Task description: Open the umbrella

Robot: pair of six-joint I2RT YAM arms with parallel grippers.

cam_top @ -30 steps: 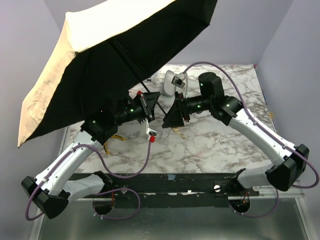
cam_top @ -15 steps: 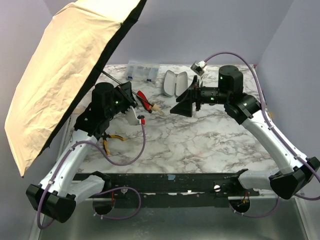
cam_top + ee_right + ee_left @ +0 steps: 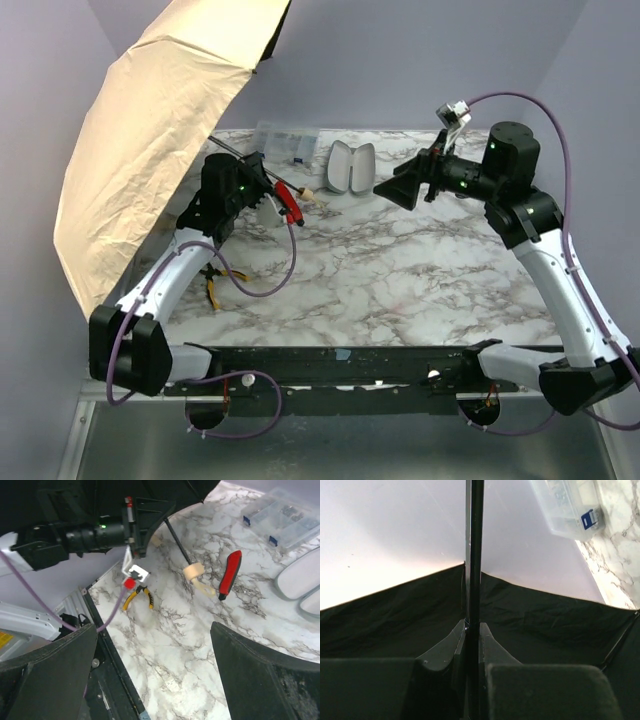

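Top view: the umbrella [image 3: 150, 130] stands open at upper left, its tan canopy tilted leftward. The left gripper [image 3: 262, 183] is clamped on its shaft. The right gripper [image 3: 398, 188] hangs spread and empty at upper right.

Left wrist: the shaft [image 3: 474, 555] runs up the middle between closed fingers [image 3: 440, 652], with black canopy behind.

Right wrist: the fingers [image 3: 50, 670] are wide apart. The knob [image 3: 194, 572] sits near a screwdriver [image 3: 229, 575] at upper middle.

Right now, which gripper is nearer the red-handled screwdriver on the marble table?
Left. The left gripper, shut on the tan folding umbrella by its shaft, is right beside the red-handled screwdriver; the right gripper hangs open farther off, over the table's right side.
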